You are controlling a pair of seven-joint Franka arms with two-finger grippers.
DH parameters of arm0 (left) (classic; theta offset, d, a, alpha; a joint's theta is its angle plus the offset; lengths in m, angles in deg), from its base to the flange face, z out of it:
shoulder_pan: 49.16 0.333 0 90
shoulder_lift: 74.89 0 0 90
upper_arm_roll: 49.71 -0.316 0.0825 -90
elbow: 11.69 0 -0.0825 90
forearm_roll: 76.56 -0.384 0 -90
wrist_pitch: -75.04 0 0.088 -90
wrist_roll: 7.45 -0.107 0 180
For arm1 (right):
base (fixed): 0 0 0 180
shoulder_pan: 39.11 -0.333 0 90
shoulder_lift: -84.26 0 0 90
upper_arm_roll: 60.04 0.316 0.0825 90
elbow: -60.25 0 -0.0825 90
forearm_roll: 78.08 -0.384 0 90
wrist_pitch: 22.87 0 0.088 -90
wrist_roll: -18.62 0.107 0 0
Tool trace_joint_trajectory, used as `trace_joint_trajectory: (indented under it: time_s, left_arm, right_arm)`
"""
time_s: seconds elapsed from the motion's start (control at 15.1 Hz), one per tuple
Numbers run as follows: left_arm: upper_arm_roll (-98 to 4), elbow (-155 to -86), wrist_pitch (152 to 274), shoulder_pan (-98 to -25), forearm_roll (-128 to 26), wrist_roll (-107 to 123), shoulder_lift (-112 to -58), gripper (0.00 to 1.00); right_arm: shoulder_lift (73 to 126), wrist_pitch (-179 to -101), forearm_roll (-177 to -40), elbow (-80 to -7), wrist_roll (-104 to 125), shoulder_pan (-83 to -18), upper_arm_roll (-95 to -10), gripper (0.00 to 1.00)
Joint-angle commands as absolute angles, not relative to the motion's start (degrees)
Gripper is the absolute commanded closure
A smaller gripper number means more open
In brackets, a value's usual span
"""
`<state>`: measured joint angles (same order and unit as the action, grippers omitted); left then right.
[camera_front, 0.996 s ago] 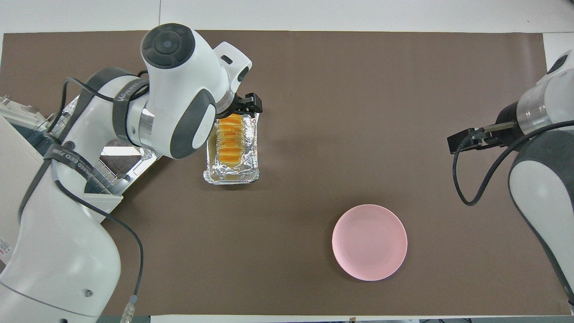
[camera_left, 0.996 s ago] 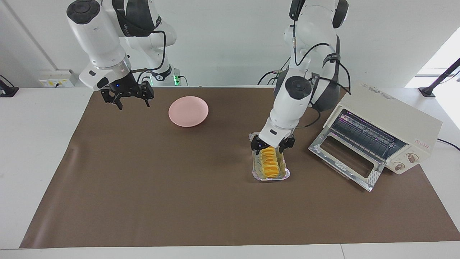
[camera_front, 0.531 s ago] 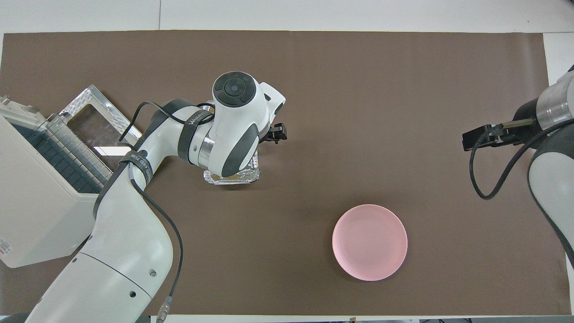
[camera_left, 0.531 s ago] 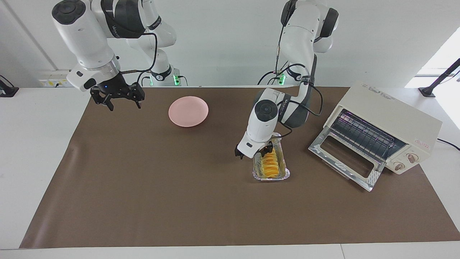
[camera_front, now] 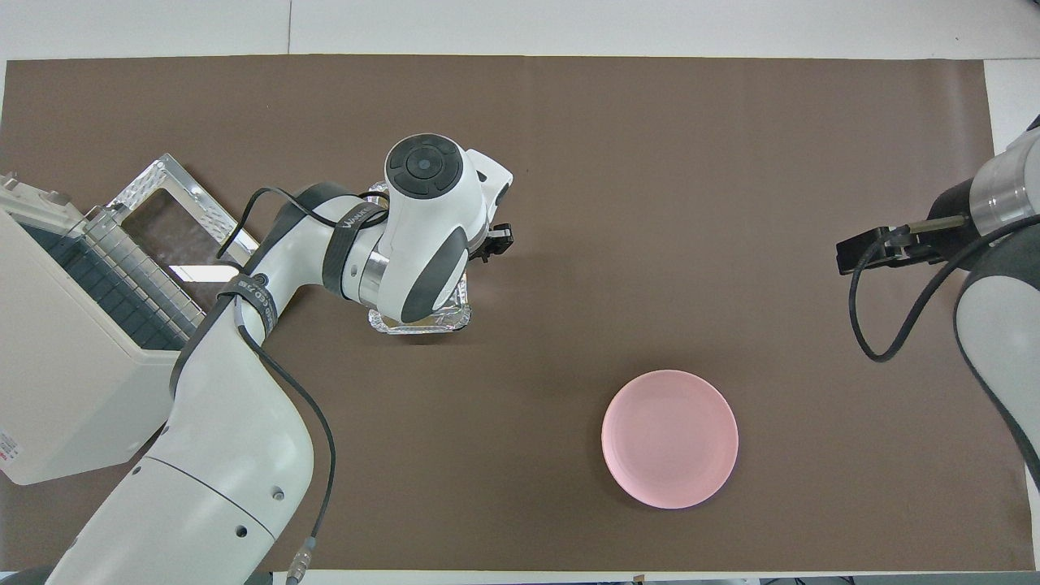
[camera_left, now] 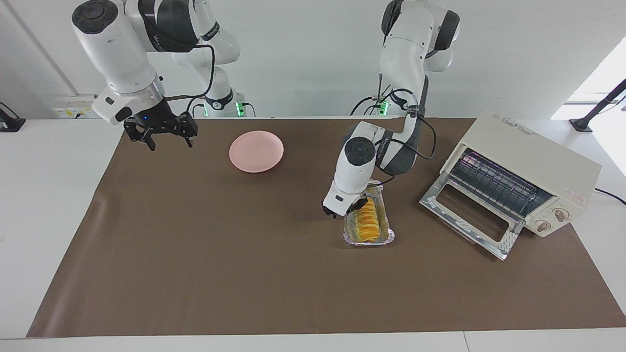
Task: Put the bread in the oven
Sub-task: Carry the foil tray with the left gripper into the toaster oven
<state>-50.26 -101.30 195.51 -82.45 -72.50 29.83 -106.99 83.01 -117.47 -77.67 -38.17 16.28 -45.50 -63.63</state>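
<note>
- Now we see the left gripper [camera_left: 346, 209] low over the foil tray [camera_left: 386, 236], at the tray's long side toward the pink plate; we cannot tell how its fingers stand.
- Right under it, the bread [camera_left: 368, 224] lies in that tray.
- Off toward the left arm's end of the table, the oven [camera_left: 525, 173] sits with its glass door dropped open.
- Our right gripper [camera_left: 163, 138] waits in the air, fingers spread, with the pink plate [camera_left: 256, 151] beside it.

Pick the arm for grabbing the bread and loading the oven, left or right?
Left. The left gripper is already down at the bread in the foil tray, beside the open oven. The right gripper waits at the right arm's end of the table.
</note>
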Motion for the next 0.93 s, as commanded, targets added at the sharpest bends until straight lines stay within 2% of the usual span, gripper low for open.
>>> trace_joint_trajectory:
  time_s: [0.0,0.4,0.73,0.86]
  left_arm:
    - [-50.9,-102.7,197.1,-82.0,-71.6,30.4,-105.4,1.00]
    - [-51.8,-93.4,186.8,-74.3,-68.8,31.1,-103.6,1.00]
    - [-64.5,-87.0,181.3,-74.5,-70.5,31.6,-106.1,1.00]
    - [-67.9,-87.4,181.4,-74.3,-71.3,31.6,-106.1,1.00]
  right_arm:
    - [82.1,-117.4,-76.8,-39.2,15.7,-44.9,-63.0,0.00]
    - [82.1,-117.3,-76.8,-39.2,15.8,-44.9,-63.0,0.00]
    - [82.1,-117.4,-76.8,-39.2,15.8,-44.9,-63.0,0.00]
    - [82.1,-117.3,-76.8,-39.2,15.8,-44.9,-63.0,0.00]
